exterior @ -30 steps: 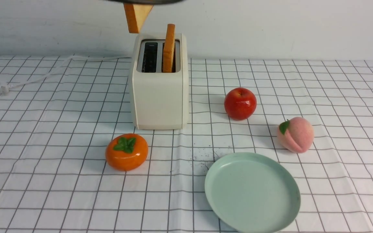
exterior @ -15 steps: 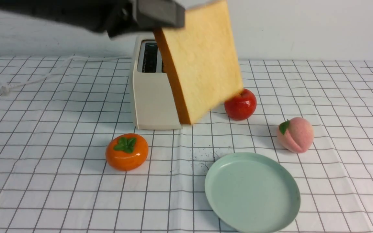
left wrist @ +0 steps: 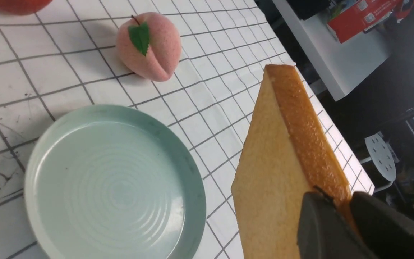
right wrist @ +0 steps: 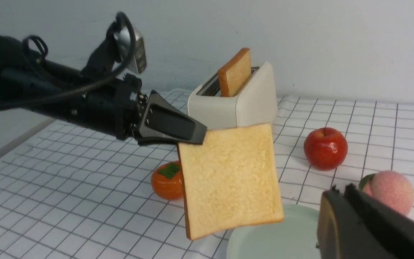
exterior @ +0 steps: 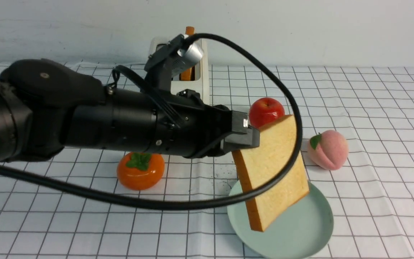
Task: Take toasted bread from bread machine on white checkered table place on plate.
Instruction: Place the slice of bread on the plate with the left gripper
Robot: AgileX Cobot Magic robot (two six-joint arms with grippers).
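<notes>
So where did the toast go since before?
The left tool, shut on one toast, carried it from high over the toaster down and rightward; it now hangs tilted by the plate. The other slice stayed in its slot; plate, apple, peach and persimmon did not move.

Left arm (exterior: 84,118) stretches level across from the robot's left, left gripper (exterior: 255,138) clamped on toast slice (exterior: 275,169) by its upper corner; right gripper (right wrist: 340,190) only partly visible, fingers seemingly pressed together.

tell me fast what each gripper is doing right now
Left gripper: closed on one slice of toasted bread, gripped at a corner.
Right gripper: closed, holding nothing.
</notes>
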